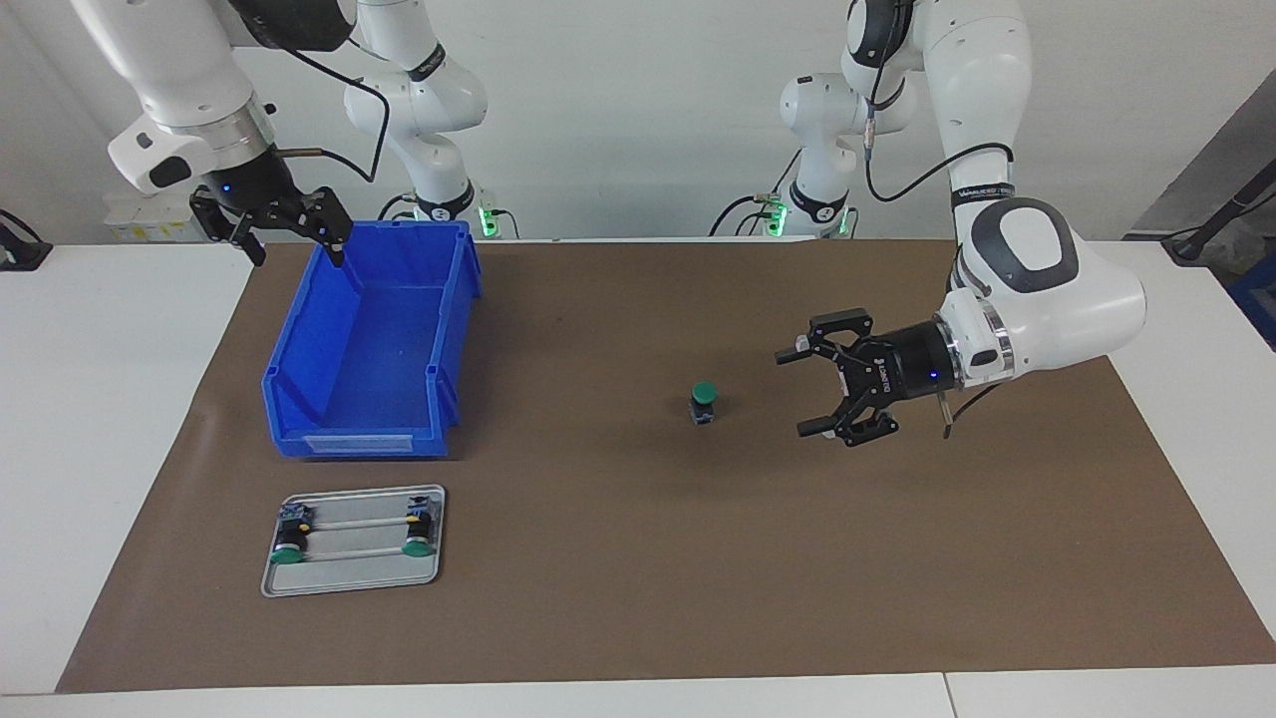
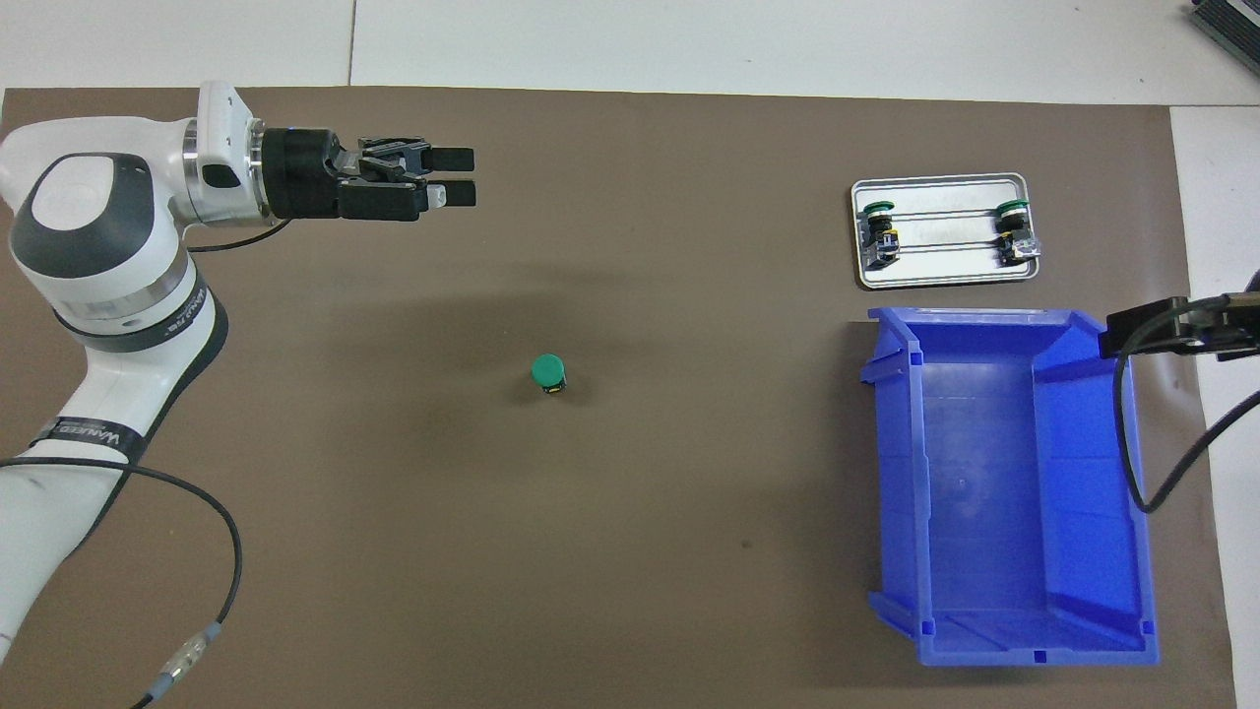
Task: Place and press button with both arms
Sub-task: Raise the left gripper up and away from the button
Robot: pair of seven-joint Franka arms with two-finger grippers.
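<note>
1. The button [image 1: 704, 401] stood upright on the brown mat [image 1: 638, 598], green cap uppermost, roughly mid-table and toward the left arm's end; nothing touched it.
2. The left gripper [image 1: 819, 392] hung in the air over the mat, near the button but clear of it, its axis roughly level and its open mouth pointing past the button. Its fingers stood wide apart and held nothing.
3. The right gripper [image 1: 295, 245] waited, raised at the rim of the blue bin [image 1: 454, 329] farthest from the robots, at the right arm's end of the table. Its fingers were spread and empty.
4. A metal tray [image 1: 351, 583] lay farther from the robots than the bin, just beside it, with two like buttons lying on their sides in it.
5. Judged step: with the button set down, a press on its cap appeared due. To do it well, one gripper would best brace the black body low down from the side, squarely and without tipping it, while the other came straight down onto the centre of the cap.
6. Judged risk: the button was small and top-heavy, so any sideways push or off-centre press would likely topple it or slide it on the mat.
</note>
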